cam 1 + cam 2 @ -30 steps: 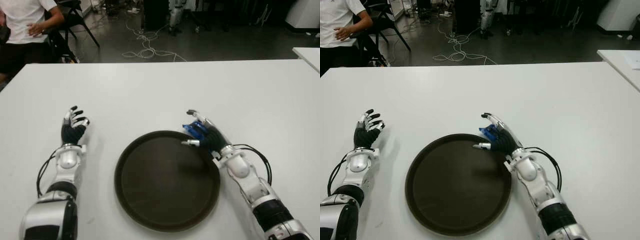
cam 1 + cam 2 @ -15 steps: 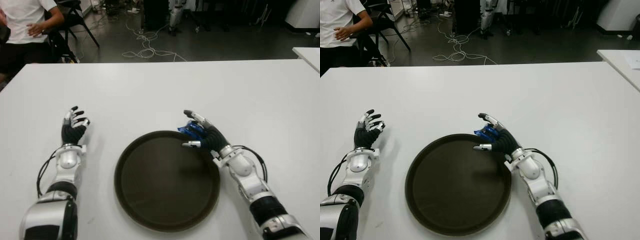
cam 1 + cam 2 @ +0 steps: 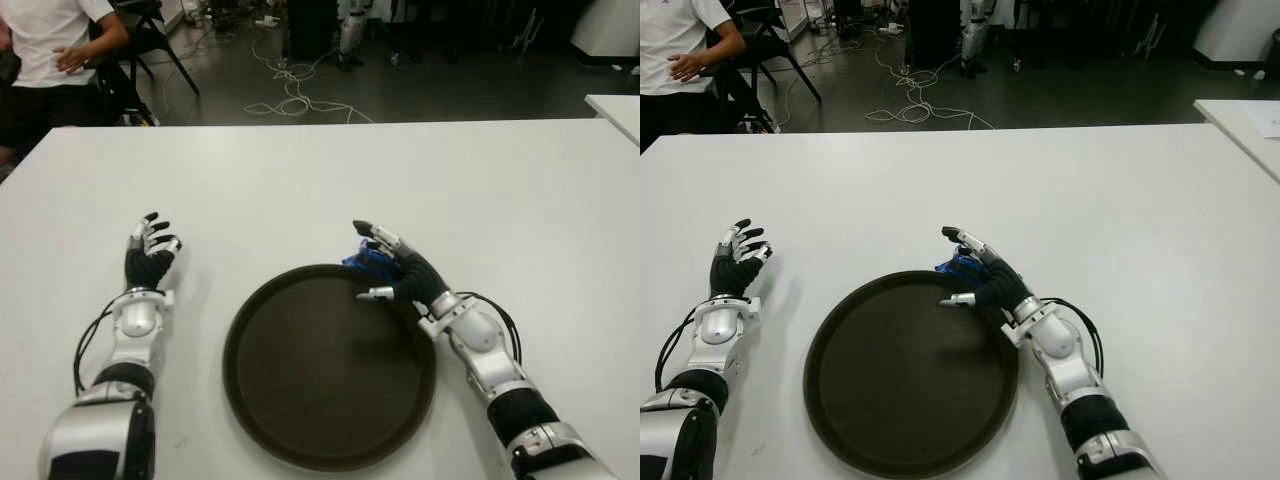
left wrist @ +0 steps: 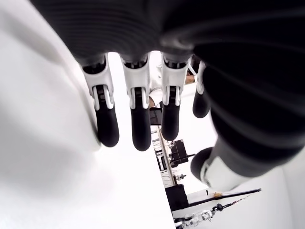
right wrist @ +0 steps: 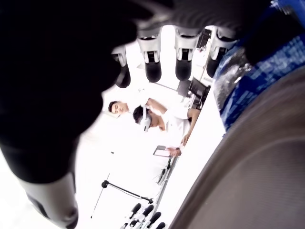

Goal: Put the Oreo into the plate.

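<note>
The right hand (image 3: 385, 272) sits at the far right rim of the round dark plate (image 3: 300, 420), its fingers curled loosely around the blue Oreo packet (image 3: 366, 264), with the index finger stretched forward and the thumb reaching in over the plate's edge. The packet shows between the fingers and palm, right at the rim; whether it touches the plate or the white bench (image 3: 330, 190) cannot be told from the eye views, and the right wrist view shows its crinkled blue wrapper (image 5: 259, 81) pressed close beside the brown rim. The whole inside of the plate lies bare, from the rim under the thumb across to its near and left edges. The left hand (image 3: 148, 258) shows well to the left of the plate, fingers spread and relaxed with nothing in them, with a wide strip of bare bench between it and the plate's left rim. Beyond both hands the bench runs bare to its far edge. Past that edge are dark floor with loose cables (image 3: 290, 95), and a person (image 3: 50, 50) at the far left corner.
</note>
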Controlling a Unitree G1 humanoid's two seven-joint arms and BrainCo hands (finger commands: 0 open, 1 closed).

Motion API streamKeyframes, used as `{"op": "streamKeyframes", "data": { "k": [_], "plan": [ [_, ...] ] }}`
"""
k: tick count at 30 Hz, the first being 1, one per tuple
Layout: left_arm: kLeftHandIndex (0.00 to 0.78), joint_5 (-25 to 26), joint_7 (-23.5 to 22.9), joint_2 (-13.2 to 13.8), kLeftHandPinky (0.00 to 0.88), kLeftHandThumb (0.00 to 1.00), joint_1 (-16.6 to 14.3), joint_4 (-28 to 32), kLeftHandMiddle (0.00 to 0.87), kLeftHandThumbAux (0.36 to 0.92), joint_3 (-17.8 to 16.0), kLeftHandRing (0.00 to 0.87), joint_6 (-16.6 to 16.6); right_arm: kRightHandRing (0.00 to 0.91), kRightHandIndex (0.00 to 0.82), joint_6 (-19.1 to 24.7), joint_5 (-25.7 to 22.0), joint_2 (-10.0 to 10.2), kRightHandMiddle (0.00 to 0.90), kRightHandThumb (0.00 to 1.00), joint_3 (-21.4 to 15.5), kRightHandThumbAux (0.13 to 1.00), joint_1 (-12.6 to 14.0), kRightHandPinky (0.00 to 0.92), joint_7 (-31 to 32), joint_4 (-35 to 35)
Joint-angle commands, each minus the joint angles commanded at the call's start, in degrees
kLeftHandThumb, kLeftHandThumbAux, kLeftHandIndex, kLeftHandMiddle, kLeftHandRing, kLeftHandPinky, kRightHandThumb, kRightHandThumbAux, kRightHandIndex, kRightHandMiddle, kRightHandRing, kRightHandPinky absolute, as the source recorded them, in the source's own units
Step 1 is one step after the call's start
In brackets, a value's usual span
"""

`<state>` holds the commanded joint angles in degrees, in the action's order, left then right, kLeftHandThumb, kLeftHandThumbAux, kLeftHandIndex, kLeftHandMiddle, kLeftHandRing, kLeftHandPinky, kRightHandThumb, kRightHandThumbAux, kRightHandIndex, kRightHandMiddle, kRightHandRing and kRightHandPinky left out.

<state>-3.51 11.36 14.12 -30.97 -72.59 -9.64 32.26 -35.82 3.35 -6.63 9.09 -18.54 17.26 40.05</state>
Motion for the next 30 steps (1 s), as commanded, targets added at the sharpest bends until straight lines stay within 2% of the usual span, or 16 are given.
{"op": "streamKeyframes", "data": {
  "k": [5, 10, 20, 30],
  "plan": [
    [0.151, -0.01, 0.07, 0.01, 0.301, 0.3, -0.04, -0.03, 0.234, 0.715, -0.04, 0.256, -0.11, 0.0, 0.0, -1.68, 2.72, -0.7, 0.003, 0.0, -0.35, 0.795, -1.36, 0.001, -3.1, 2.26],
    [0.153, -0.18, 0.42, 0.0, 0.306, 0.299, -0.06, -0.06, 0.234, 0.714, 0.07, 0.258, -0.17, 0.0, 0.0, -2.91, 5.4, -0.85, 0.007, 0.0, -0.27, 0.786, -1.36, 0.004, -6.45, 2.51],
    [0.153, -0.17, 0.36, 0.02, 0.311, 0.309, -0.05, -0.16, 0.234, 0.718, 0.04, 0.261, 0.15, 0.0, 0.0, -4.07, 15.49, -2.2, 0.0, 0.0, 0.88, 0.676, -1.47, 0.0, -18.46, 2.14],
    [0.149, -0.12, 0.24, -0.04, 0.305, 0.297, -0.01, -0.09, 0.227, 0.741, 0.01, 0.255, 0.23, 0.0, 0.0, -4.03, 19.03, -2.9, 0.0, 0.0, 1.54, 0.603, -1.73, 0.0, -24.56, 1.87]
  ]
}}
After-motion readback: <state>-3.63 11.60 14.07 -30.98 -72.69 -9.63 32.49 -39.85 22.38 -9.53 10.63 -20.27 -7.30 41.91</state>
